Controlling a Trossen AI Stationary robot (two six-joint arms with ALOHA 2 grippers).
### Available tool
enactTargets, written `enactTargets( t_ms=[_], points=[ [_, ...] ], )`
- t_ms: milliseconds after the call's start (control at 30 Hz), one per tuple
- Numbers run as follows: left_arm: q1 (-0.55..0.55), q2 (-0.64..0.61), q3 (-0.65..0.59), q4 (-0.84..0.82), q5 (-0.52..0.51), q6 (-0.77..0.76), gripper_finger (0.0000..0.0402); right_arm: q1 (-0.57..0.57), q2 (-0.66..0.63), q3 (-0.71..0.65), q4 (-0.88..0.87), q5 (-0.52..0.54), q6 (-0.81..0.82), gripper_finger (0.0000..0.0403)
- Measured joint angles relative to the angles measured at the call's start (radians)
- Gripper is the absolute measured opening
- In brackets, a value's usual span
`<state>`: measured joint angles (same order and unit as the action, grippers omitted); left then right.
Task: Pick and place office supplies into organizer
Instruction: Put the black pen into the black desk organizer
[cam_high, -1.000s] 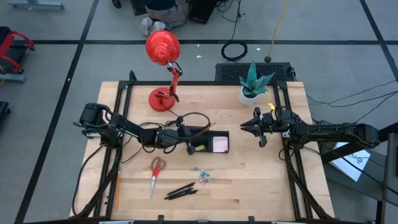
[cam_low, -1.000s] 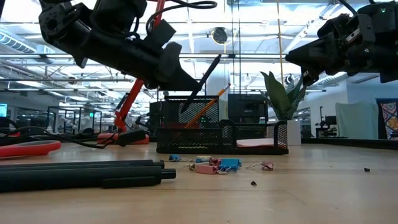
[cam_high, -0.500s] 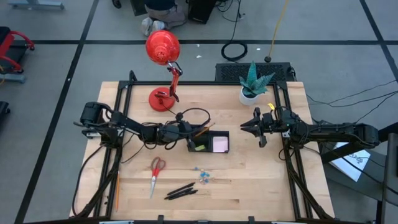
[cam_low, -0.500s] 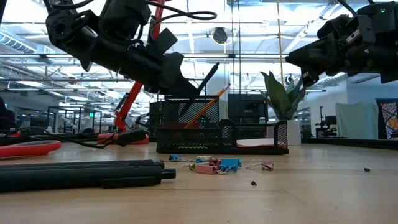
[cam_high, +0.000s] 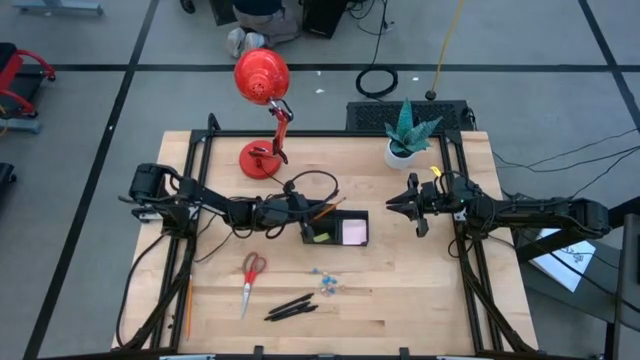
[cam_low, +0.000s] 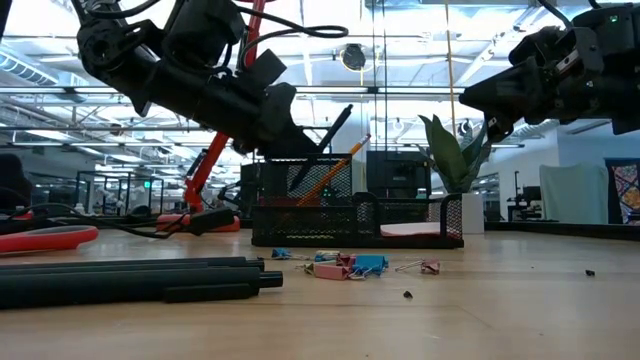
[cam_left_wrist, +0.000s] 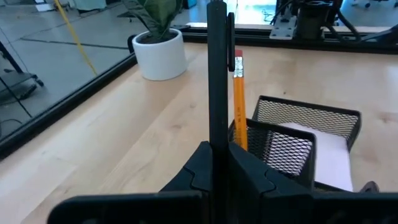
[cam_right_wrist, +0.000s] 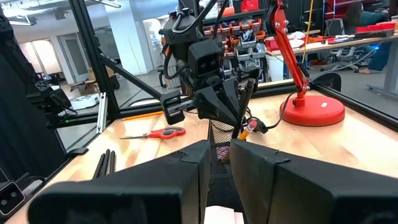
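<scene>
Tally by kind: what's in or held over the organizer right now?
Orange pencil: 1
Black pen, gripped in the left tool: 1
Sticky-note pad: 1
Yellow-green piece: 1
Total: 4

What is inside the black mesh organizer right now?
In the organizer: an orange pencil leaning upright, a pale sticky-note pad, a yellow-green piece. The left end effector hides the cup's bottom.

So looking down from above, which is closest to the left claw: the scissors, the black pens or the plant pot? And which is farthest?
From the left gripper, which holds a black pen:
1. Red-handled scissors, toward the front edge, on the left.
2. Black pens, farther front.
3. White plant pot, back right.
</scene>
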<state>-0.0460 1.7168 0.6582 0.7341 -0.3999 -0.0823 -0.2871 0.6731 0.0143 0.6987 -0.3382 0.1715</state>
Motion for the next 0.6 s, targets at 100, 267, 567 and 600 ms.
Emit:
enactTargets(
  t_ms=[100, 267, 567, 600],
  points=[
    [0.0, 0.0, 0.0, 0.001, 0.013, -0.006, 0.0031, 0.0, 0.0, 0.0, 0.0, 0.0, 0.0, 0.0059],
    [0.0, 0.0, 0.0, 0.0, 0.011, 0.005, 0.0031, 0.0, 0.0, 0.0, 0.003, 0.0, 0.0, 0.0059],
    [0.0, 0.0, 0.0, -0.007, 0.002, 0.001, 0.0031, 0.0, 0.0, 0.0, 0.004, -0.002, 0.0, 0.0059],
    [0.0, 0.0, 0.0, -0.008, -0.002, 0.001, 0.0031, 0.0, 0.0, 0.0, 0.004, -0.002, 0.0, 0.0059]
  ],
)
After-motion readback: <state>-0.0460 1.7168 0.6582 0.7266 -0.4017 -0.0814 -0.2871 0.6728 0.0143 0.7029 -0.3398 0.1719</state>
